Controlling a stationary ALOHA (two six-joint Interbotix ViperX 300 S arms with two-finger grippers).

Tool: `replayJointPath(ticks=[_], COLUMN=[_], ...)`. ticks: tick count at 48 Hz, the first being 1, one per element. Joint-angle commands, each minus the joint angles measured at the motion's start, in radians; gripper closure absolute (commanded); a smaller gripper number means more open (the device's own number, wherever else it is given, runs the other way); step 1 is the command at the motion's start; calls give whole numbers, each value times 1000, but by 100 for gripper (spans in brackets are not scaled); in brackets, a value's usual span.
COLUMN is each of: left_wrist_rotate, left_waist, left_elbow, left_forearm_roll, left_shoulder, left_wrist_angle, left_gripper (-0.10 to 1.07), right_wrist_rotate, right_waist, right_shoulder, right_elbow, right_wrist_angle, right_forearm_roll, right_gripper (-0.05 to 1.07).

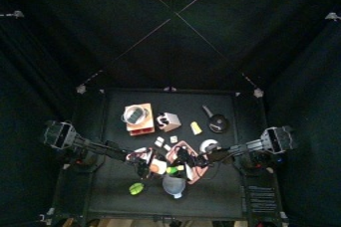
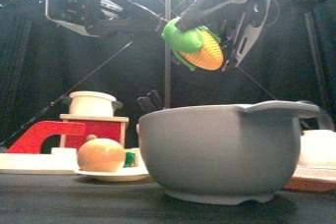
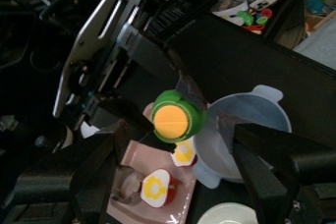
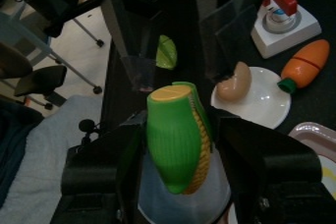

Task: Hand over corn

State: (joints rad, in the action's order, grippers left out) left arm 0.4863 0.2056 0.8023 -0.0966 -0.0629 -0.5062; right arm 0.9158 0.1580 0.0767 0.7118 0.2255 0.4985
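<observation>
1. Top view: both arms meet over the table's (image 1: 107,107) front half
2. Front view: the right gripper (image 2: 217,43) squeezes the corn (image 2: 195,45), high above the grey bowl (image 2: 223,154)
3. Left wrist view: the left gripper (image 3: 171,169) is wide open and empty, facing the corn's end
4. Right wrist view: the corn sits clamped between the jaws

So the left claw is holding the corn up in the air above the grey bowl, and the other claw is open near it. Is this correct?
Not quite: the right claw holds the corn, not the left. The right wrist view shows the corn standing between that claw's own jaws. The left claw is the open one near it, as the left wrist view shows. The corn is indeed up in the air above the grey bowl, as the front view shows.
</observation>
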Motion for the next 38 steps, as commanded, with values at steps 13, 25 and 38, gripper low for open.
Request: replayJointPath(ticks=[13, 25, 38], left_wrist_rotate=[77, 130, 172], left_waist=[29, 31, 31], left_elbow=[-58, -64, -92], left_forearm_roll=[-35, -84, -89], left_shoulder=[25, 66, 92], left_wrist_angle=[-5, -5, 0], left_gripper=[-6, -5, -5], right_wrist_rotate=[3, 3, 3], right_waist=[8, 8, 9], right_shoulder=[-5, -5, -6], right_elbow=[-15, -18, -17], right_wrist_angle=[2, 2, 2], right_forearm_roll=[-21, -51, -51], right_gripper=[28, 28, 28])
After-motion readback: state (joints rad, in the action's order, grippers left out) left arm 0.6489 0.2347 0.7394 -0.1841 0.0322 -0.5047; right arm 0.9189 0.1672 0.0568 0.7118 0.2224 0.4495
